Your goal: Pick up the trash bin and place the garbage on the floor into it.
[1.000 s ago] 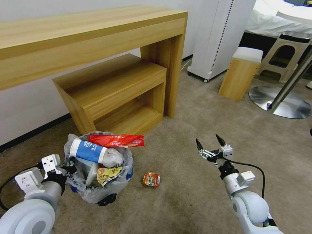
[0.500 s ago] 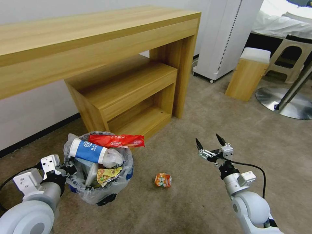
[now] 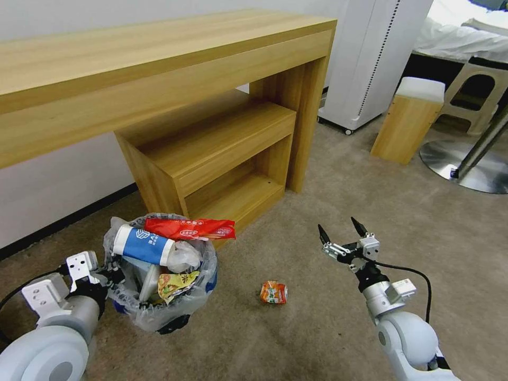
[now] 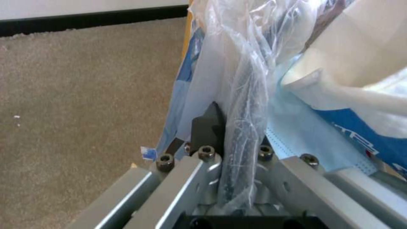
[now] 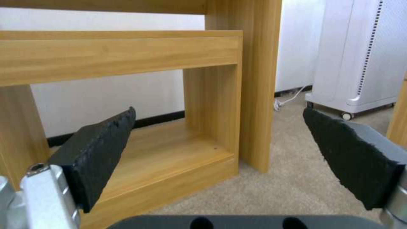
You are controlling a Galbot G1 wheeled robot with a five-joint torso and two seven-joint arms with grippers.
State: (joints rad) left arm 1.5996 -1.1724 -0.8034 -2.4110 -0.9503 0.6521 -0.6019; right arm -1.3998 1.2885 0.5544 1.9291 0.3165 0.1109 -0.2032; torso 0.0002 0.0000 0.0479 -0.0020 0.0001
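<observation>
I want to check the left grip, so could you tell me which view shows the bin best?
The head view: the whole bin stands visible. The left wrist view shows its bag pinched in the left end effector.

Carpeted room with a wooden desk against a white wall.

From my seat I see beige short-pile carpet [image 3: 328, 174] running to a white wall [image 3: 58, 180] with a black skirting strip [image 3: 63, 222]. A long light-wood desk [image 3: 159, 69] stands along that wall, a lower open wooden shelf unit [image 3: 211, 153] tucked beneath it. Beside the desk is a tall white appliance on castors [image 3: 370, 58], then a small wooden stool with a white top [image 3: 410, 119], a round metal pedestal base [image 3: 465, 169] and a bed with white sheets [image 3: 455, 37].
</observation>
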